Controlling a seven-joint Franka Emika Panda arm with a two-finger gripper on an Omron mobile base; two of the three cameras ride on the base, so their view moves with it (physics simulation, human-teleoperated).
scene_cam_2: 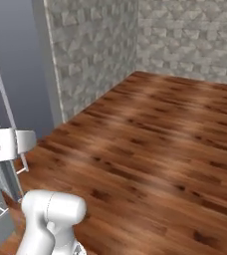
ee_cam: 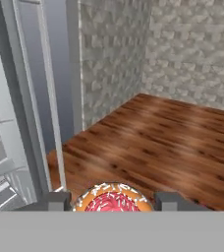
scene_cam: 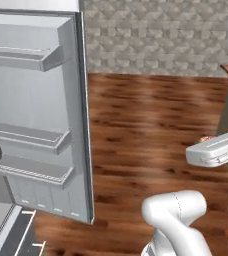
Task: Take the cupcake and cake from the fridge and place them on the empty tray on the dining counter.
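The cupcake (ee_cam: 112, 200) sits between the two tips of my claw (ee_cam: 113, 202), its red-pink sprinkled top showing right at the bottom of the hand view; the claw is partly closed around it and appears to have hold of it. In the left base view a speck of pink shows at the top of my hand, just where the claw (scene_cam: 206, 142) would be. So I judge the first pick done: the cupcake is out of the fridge (scene_cam: 36, 115) and off its shelves. The fridge stands to the left of the claw with its door swung open, and the door racks I can see hold nothing I can make out. Ahead of the claw lie bare wood floor (ee_cam: 173, 142) and a stone wall (ee_cam: 182, 49). Still left, as I judge it: carry the cupcake to the tray, set it down, then come back for the cake.
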